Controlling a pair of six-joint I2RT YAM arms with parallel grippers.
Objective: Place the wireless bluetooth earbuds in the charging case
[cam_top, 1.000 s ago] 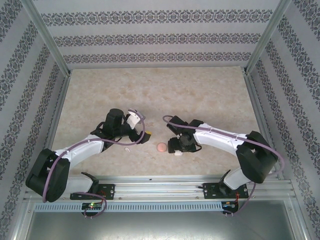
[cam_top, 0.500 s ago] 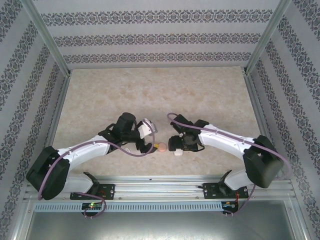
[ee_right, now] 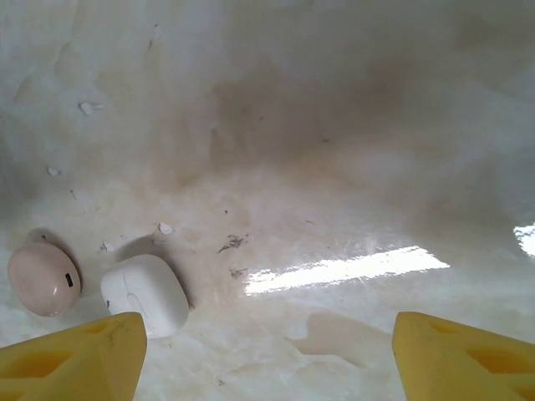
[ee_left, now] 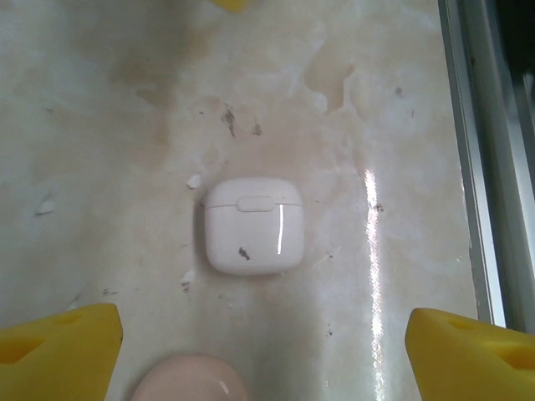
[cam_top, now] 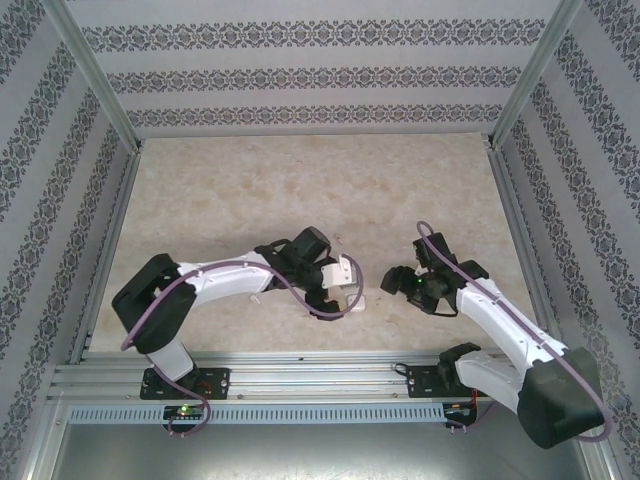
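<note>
Left wrist view: the left pincer hovers with its 2 yellow fingertips spread wide, holding nothing. Ahead of it the closed white charging case lies flat on the marble desk. A round pink disc sits near the case, a strip of desk between them. Tiny pale pieces dot the surface beside the case's corners. A metal rail runs along the desk's edge, with open marble between it and the case. Right wrist view: the right pincer, equally wide and empty, faces open desk, with case and disc near 1 fingertip. Top external view: broad marble stretches beyond both arms.
</note>
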